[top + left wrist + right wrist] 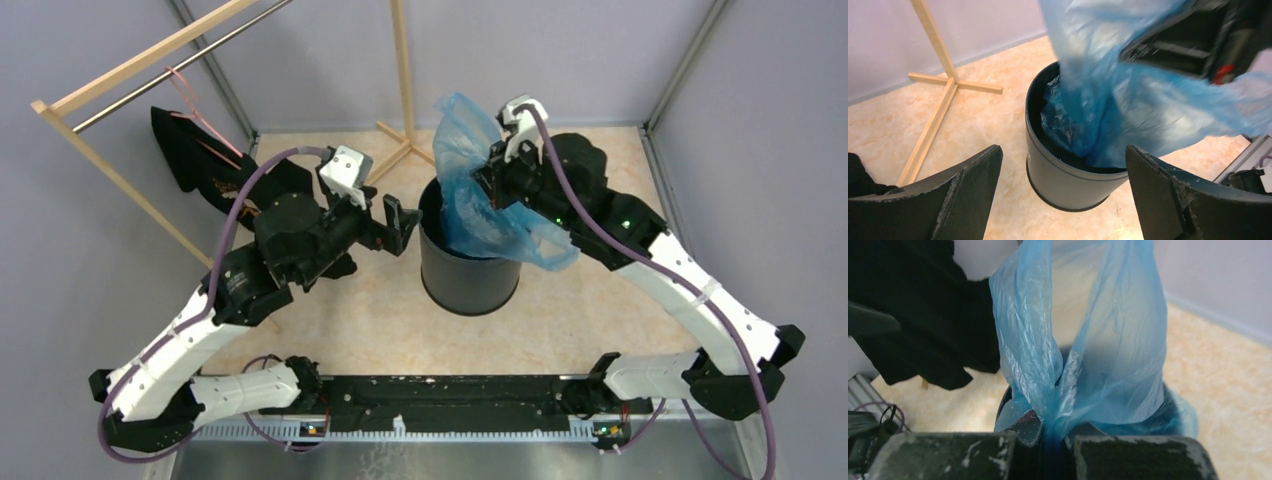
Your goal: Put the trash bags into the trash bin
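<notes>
Over the bin's mouth, the right gripper (497, 180) is pressed tight together, pinching a gathered fold of the light-blue trash bag (468, 150). The right wrist view shows the film squeezed between its fingers (1023, 427). One part of the bag billows up above the grip, the lower part sits down inside the trash bin (465, 280), and a flap spills over the rim on the right. Just left of the bin, the left gripper (385, 222) has its jaws spread wide, holding nothing and facing the bin's side, near it but apart. The bin stands upright mid-table. At the far left a black garment (190, 160) hangs by the wooden rack (120, 75).
</notes>
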Controlling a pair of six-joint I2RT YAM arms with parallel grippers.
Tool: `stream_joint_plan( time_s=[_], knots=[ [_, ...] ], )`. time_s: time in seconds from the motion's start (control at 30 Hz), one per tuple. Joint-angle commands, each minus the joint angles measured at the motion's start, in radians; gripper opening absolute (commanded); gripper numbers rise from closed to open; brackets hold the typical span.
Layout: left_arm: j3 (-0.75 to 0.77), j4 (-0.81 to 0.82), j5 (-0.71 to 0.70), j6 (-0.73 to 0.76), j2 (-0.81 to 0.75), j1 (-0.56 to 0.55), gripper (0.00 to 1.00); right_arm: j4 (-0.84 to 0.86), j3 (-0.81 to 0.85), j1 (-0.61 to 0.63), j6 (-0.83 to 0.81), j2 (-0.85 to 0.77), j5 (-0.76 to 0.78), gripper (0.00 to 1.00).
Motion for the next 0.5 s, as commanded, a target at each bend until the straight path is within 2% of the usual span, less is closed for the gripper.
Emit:
stream_joint_plan(
  time_s=[0.0,0.2,0.27,0.47],
  knots=[
    [0.001,0.028,0.067,0.040,0.000,0.001,0.99,0.051,-0.101,-0.019,0.122,0.015,-0.070,0.00],
    [-0.042,0.148,0.197,-0.037,0.062,0.001,0.95,0.112,-0.104,-0.044,0.203,0.043,-0.164,0.00],
    [-0.061,0.188,0.219,-0.063,0.091,0.001,0.91,0.120,-0.103,-0.089,0.254,0.037,-0.227,0.00],
    [-0.089,0.253,0.195,-0.087,0.196,0.001,0.76,0.323,-0.221,-0.264,0.480,-0.016,-0.475,0.00]
  ],
)
